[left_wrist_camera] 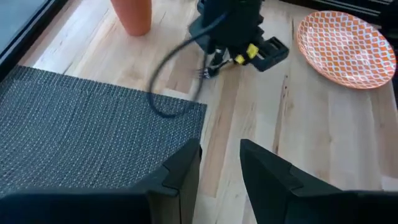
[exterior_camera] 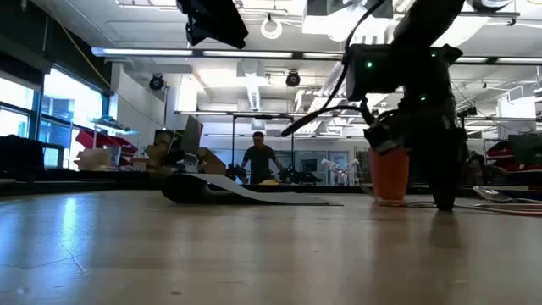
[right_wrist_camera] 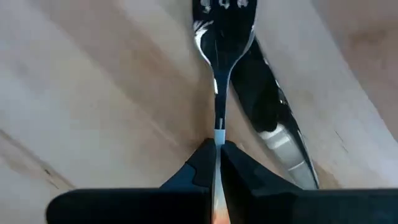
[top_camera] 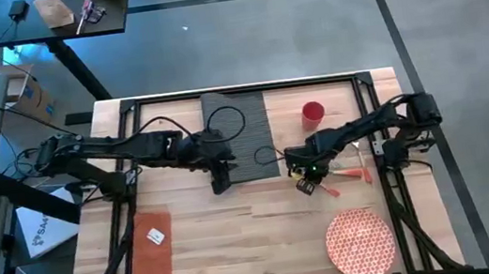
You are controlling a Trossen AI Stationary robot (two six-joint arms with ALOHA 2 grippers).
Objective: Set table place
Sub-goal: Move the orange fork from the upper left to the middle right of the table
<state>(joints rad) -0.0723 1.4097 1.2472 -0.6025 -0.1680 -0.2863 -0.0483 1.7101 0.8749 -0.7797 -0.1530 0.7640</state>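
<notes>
The dark grey placemat (top_camera: 236,133) lies at the table's far middle. In the low view one end of it (exterior_camera: 190,186) curls up off the wood. My left gripper (left_wrist_camera: 221,162) hovers open over the mat's near edge, touching nothing. My right gripper (right_wrist_camera: 217,155) is low over the table to the right of the mat and is shut on a fork (right_wrist_camera: 221,37). The red cup (top_camera: 313,114) stands behind it. An orange-handled utensil (top_camera: 352,175) lies to its right. The patterned plate (top_camera: 361,243) sits near right, and the orange napkin (top_camera: 150,249) lies near left. My right gripper pinches the fork's thin silver neck (right_wrist_camera: 219,134) between its two fingertips, where the neck meets an orange handle. The fingers lie along the fork, and its tines (right_wrist_camera: 222,7) point away from the gripper. Whether the fork is clear of the wood, I cannot tell.
A second silver utensil (right_wrist_camera: 283,146) lies on the wood right beside the fork. A black cable (top_camera: 223,121) loops over the placemat. A dark desk (top_camera: 39,17) with clutter stands beyond the table's far left corner. Bare wood runs along the near middle.
</notes>
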